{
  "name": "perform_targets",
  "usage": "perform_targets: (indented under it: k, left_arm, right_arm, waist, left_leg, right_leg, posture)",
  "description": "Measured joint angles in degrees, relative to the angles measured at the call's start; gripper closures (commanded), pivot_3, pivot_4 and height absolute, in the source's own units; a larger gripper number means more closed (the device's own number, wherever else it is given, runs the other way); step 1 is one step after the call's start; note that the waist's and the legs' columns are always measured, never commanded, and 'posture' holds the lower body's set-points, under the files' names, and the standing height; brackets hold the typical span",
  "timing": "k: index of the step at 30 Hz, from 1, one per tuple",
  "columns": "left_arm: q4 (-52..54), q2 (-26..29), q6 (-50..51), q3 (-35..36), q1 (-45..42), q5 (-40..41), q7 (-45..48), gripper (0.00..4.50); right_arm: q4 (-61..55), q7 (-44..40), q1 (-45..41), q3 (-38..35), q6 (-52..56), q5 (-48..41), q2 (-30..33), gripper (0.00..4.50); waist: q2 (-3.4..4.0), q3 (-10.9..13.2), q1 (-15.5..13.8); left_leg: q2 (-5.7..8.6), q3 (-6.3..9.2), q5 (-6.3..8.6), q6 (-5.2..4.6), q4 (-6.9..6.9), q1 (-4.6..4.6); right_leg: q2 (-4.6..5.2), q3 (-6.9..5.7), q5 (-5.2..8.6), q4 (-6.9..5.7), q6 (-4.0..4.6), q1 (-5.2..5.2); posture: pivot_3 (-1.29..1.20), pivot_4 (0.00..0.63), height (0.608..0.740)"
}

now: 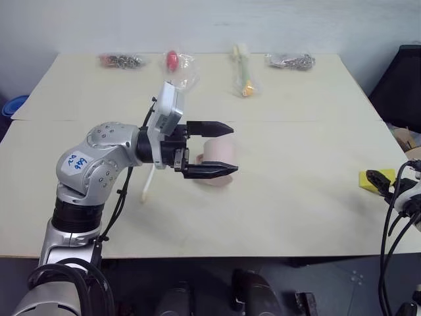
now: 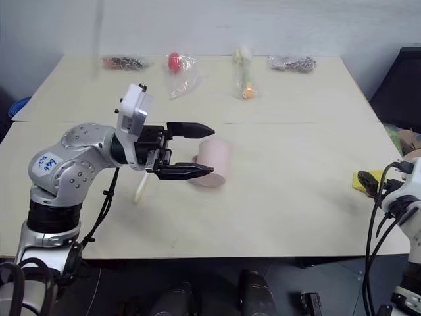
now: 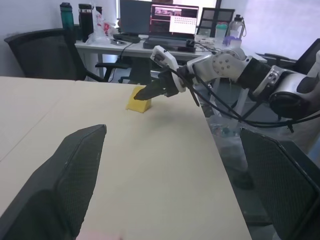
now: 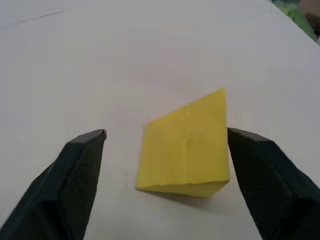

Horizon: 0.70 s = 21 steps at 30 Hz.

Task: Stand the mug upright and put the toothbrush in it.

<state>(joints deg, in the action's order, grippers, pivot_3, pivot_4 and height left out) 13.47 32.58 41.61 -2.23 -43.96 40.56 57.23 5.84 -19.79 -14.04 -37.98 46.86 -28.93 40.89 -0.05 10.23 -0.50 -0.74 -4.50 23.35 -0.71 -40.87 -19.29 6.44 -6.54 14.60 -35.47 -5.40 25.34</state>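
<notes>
While the mug [image 1: 220, 161] lies sideways, left tool [image 1: 220, 150] is well above it, released; next: move away left. Right tool [image 4: 165, 137] released.

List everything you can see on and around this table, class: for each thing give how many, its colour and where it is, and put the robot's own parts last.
mug: 1, pale pink, lying on its side mid-table, below the left pincer
toothbrush: 1, white, flat on the table, partly hidden under the left arm
wedge block: 1, yellow, near the table's right edge, between the right pincer's open fingers
bagged items: 4, clear bags with red, yellow-green and metallic contents, in a row along the far edge
table: 1, cream
laptop: 1, screen lit, on a desk beyond the table
left pincer: 1, black, open, pointing sideways above the mug
right pincer: 1, black, open, at the wedge block
</notes>
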Motion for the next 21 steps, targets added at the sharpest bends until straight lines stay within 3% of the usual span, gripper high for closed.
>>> perform_targets:
  k: [5, 9, 15, 21]
  left_arm:
    - [0.2, 0.8, 0.1, 1.4, 2.4, -0.6, -2.6, 0.0]
    - [-0.9, 5.1, 4.5, 3.7, 2.4, -3.0, -9.1, 0.0]
    - [-7.8, 5.2, 24.5, 7.2, -1.6, -5.3, -25.5, 0.0]
    - [-11.7, -1.2, 41.4, 8.5, -5.5, -6.7, -34.7, 0.0]
  right_arm:
    - [-3.7, -4.6, -0.7, 5.5, -3.6, 3.4, 8.0, 0.03]
    - [-14.9, -15.3, -3.8, 11.1, -1.5, -2.0, 13.9, 0.03]
    - [-32.8, -28.5, -9.4, 20.1, 5.0, -16.3, 18.7, 0.03]
    - [-36.7, -31.8, -12.4, 24.2, 5.8, -19.6, 19.4, 0.03]
  waist:
    - [0.01, 0.0, 0.1]
    - [0.04, 0.0, 0.6]
    - [-0.1, 0.1, -0.7]
    - [-0.17, 0.1, -2.1]
  left_leg:
    - [-0.04, 0.06, 0.0, 0.0, 0.01, 0.02]
    - [-0.09, 0.4, 0.0, 0.01, 0.11, 0.08]
    - [0.0, 0.73, 0.01, -0.02, -0.08, -0.13]
    - [0.2, 0.85, 0.02, -0.13, -0.35, -0.63]
  right_leg:
    - [-0.08, 0.01, 0.0, 0.02, 0.0, 0.01]
    - [-0.15, 0.04, 0.0, 0.05, 0.0, 0.02]
    - [0.0, -0.2, -0.01, 0.1, -0.03, -0.01]
    - [0.11, -0.51, -0.17, 0.41, -0.3, -0.01]
  posture:
    - [0.0, 0.15, 0.74]
    - [0.0, 0.15, 0.74]
    - [0.0, 0.15, 0.74]
    - [0.0, 0.15, 0.74]
